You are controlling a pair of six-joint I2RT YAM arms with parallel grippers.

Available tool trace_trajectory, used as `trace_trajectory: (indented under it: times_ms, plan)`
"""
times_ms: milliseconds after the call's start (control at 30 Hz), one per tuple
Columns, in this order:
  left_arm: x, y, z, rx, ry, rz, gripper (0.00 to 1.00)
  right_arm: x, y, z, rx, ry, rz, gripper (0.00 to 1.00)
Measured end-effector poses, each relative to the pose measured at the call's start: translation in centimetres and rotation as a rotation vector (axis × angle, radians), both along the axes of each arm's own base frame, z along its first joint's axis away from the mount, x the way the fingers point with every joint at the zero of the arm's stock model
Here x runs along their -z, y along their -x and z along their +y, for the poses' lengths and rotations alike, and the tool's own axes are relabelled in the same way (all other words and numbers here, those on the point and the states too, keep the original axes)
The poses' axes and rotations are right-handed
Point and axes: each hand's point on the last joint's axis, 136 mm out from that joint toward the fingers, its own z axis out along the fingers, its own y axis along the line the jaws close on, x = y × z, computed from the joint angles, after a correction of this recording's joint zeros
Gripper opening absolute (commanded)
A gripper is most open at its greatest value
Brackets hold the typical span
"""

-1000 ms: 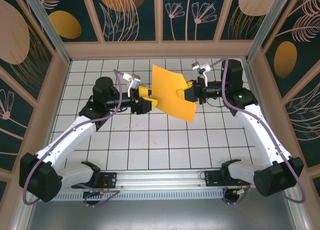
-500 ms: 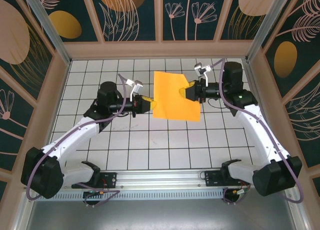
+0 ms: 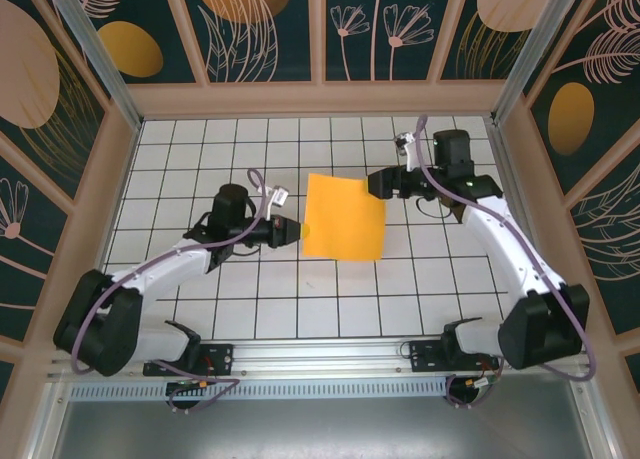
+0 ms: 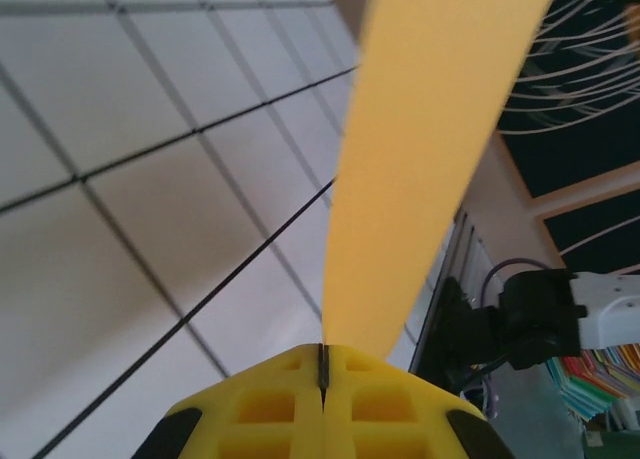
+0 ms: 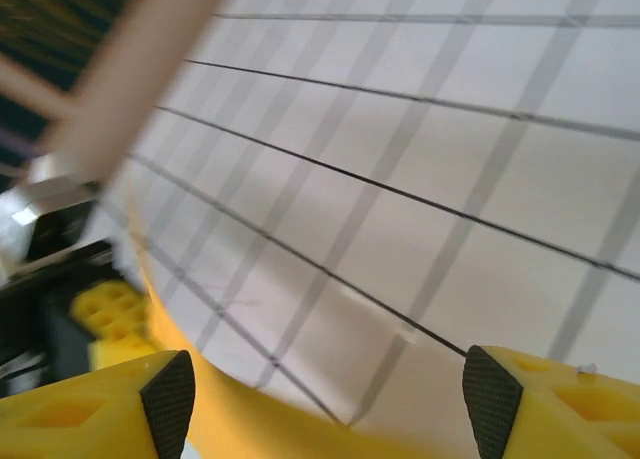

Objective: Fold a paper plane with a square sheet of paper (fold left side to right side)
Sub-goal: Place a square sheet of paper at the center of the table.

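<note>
From above, the left pincer (image 3: 291,232) is closed on the left edge of the paper (image 3: 345,217), which spreads to the pincer's right, over the table (image 3: 300,299). The right pincer (image 3: 384,184) stands open just beside the paper's upper right corner.

On the left wrist, the fingers (image 4: 280,374) meet and pinch the paper (image 4: 430,149), which runs away ahead of them.

On the right wrist, the fingers (image 5: 90,404) stand wide apart. The paper (image 5: 250,429) curves low between them and is not pinched.

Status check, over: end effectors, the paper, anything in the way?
Left end effector shut on the square sheet of paper, at its left edge. Right end effector open, beside the far right corner. Sheet unfolded. Nothing in the way.
</note>
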Motion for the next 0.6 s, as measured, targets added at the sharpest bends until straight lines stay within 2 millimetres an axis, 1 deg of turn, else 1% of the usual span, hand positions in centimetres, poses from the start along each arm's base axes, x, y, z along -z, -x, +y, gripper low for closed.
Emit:
trace_trajectory:
  times_ms: [67, 133, 167, 233, 333, 433, 500, 600]
  plan:
    - [2.3, 0.1, 0.3, -0.023, -0.037, 0.066, 0.00, 3.0, -1.1, -1.3, 0.091, 0.073, 0.071, 0.72]
    - [4.0, 0.0, 0.6, -0.043, -0.067, 0.108, 0.00, 5.7, -1.5, -2.3, 0.157, 0.116, 0.139, 0.69]
    - [4.7, -0.1, 0.6, -0.053, -0.081, 0.127, 0.00, 6.7, -1.4, -2.5, 0.176, 0.122, 0.167, 0.67]
    - [6.0, -0.3, 0.8, -0.070, -0.108, 0.156, 0.00, 8.3, -1.1, -2.2, 0.193, 0.113, 0.213, 0.63]
    - [7.8, -0.4, 1.2, -0.092, -0.150, 0.194, 0.00, 10.3, -0.5, -0.5, 0.186, 0.063, 0.266, 0.57]
    - [9.0, -0.3, 1.6, -0.107, -0.190, 0.228, 0.00, 12.7, 0.3, 2.2, 0.147, 0.031, 0.334, 0.51]
    - [9.1, -0.4, 1.7, -0.112, -0.206, 0.235, 0.00, 14.5, 0.7, 3.9, 0.118, 0.025, 0.389, 0.48]
    - [8.7, -0.8, 1.6, -0.114, -0.213, 0.228, 0.00, 16.9, 1.2, 5.3, 0.105, 0.026, 0.457, 0.47]
